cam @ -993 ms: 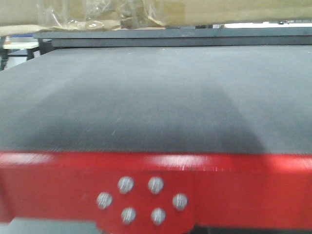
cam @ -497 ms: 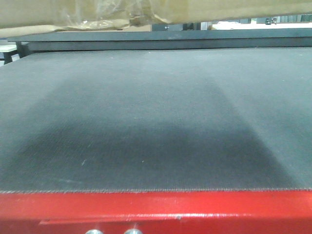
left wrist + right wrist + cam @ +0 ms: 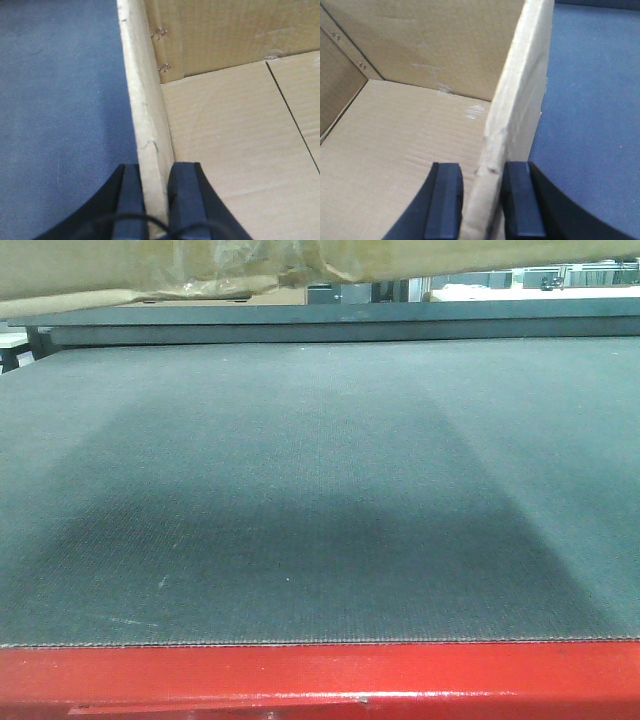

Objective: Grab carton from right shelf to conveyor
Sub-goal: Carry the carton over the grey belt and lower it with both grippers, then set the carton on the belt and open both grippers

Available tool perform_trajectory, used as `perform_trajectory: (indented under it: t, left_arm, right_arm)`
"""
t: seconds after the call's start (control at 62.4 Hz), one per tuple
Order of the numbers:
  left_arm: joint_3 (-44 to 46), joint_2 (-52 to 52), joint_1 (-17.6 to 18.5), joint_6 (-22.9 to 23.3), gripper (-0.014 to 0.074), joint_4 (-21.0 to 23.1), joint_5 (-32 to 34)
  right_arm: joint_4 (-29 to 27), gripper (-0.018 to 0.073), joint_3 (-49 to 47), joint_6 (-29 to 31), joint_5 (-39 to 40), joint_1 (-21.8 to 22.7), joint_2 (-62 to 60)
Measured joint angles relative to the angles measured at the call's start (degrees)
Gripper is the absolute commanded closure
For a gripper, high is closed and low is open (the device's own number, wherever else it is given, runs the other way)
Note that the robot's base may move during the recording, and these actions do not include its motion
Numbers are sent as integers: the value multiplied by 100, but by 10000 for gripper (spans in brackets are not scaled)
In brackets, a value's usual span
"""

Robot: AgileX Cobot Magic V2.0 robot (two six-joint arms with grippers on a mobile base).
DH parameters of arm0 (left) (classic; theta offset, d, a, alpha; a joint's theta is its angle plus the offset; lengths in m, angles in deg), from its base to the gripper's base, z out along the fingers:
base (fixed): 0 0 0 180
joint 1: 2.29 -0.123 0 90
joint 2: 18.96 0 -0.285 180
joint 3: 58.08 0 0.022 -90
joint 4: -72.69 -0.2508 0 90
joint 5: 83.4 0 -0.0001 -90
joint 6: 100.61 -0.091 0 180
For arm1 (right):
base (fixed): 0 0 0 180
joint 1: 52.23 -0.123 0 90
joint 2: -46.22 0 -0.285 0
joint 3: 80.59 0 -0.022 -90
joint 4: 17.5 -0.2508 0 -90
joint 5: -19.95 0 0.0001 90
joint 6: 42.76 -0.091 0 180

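Dark grey belt fills the front view: the conveyor, with its glossy red front edge at 6 o'clock. At 12 o'clock in that view sits the carton, showing only its brown lower edge and crinkled clear tape. It throws a broad shadow over the middle of the belt. It seems to hang clear of the surface, though no view shows its underside, so I cannot be sure. Each arm grips one upright side. The left gripper is clamped across the left side wall, one black finger inside the box and one outside, with belt at 9 o'clock of that wall. The right gripper pinches the right side wall the same way, with belt at 3 o'clock. By my reading the fetching is over and the placing step is in hand. The next move calls for both arms to lower together and level until the base rests flat on the belt. Only then should the fingers part, or the thin cardboard walls may buckle or tear.
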Motion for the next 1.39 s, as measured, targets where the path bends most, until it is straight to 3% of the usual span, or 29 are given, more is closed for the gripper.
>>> perform_trajectory:
  t: [0.865, 1.393]
  left_arm:
    - [0, 0, 0, 0, 615, -9, 102]
    - [0, 1507, -832, -22, 615, 351, 1215]
  right_arm:
    - [0, 625, 0, 0, 49, 0, 41]
    - [544, 625, 0, 48, 777, 10, 1780]
